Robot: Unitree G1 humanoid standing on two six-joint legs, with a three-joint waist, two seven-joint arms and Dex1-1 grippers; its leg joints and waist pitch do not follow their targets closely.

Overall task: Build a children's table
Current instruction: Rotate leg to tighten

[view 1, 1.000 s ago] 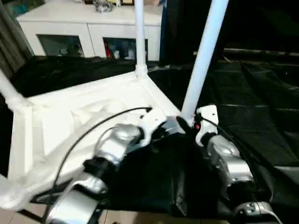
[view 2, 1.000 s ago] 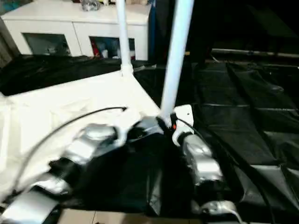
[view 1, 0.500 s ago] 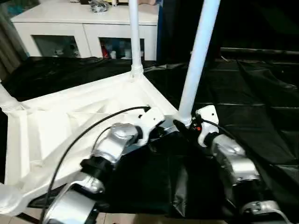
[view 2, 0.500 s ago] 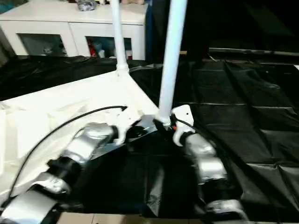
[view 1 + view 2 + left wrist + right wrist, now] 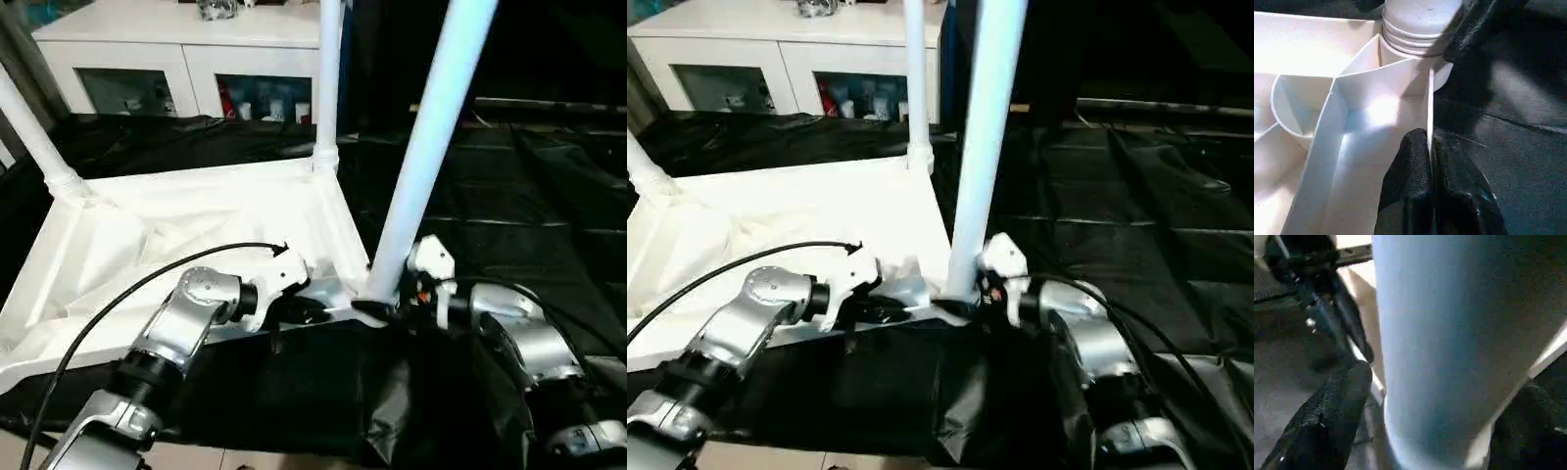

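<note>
Upturned tabletop (image 5: 186,230) is lying on the black bench (image 5: 549,196), now swung round; left hand (image 5: 1431,196) is pinching its edge wall, right hand (image 5: 392,311) is widening around the near leg (image 5: 426,157), probably seated, so releasing

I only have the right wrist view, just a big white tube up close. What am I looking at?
Observer: The near leg, upright in a corner socket of the upturned tabletop; your right tool is at its base.
Operator: Where is the left tool?
Observer: The left tool is shut on the tabletop's thin rim wall, beside that socket.
Operator: Any other legs in?
Observer: Three: the far leg, the left leg and the near-left leg stand upright.
</note>
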